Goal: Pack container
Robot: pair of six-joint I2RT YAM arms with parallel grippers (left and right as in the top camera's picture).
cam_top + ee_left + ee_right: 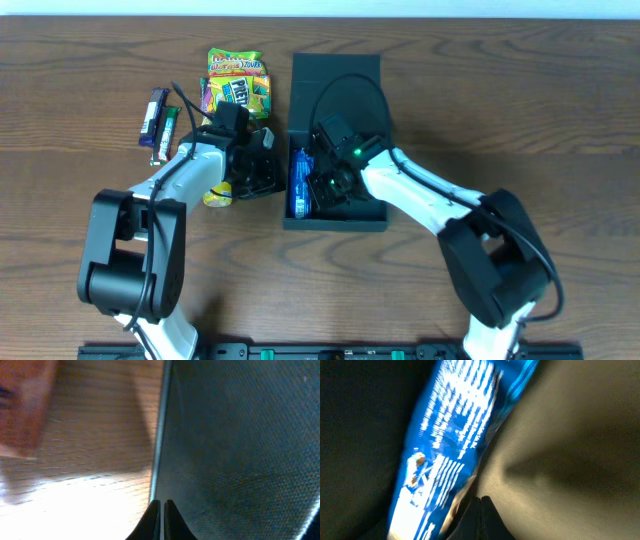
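The dark teal container (372, 216) sits mid-table, its flap lid (336, 78) open toward the back. A blue snack pack (299, 183) stands along its left inner wall. My right gripper (325, 188) is inside the container, shut and empty, its tips beside the blue pack (450, 445) on the container floor (570, 450). My left gripper (268, 172) is shut and empty just outside the container's left wall (235, 445), tips at the wall's edge (161, 502).
Colourful snack packs (237, 82) lie left of the lid. Dark bar wrappers (158, 120) lie further left. A small yellow item (218, 194) sits under my left arm. A blurred brown shape (22, 405) shows at the left wrist view's upper left.
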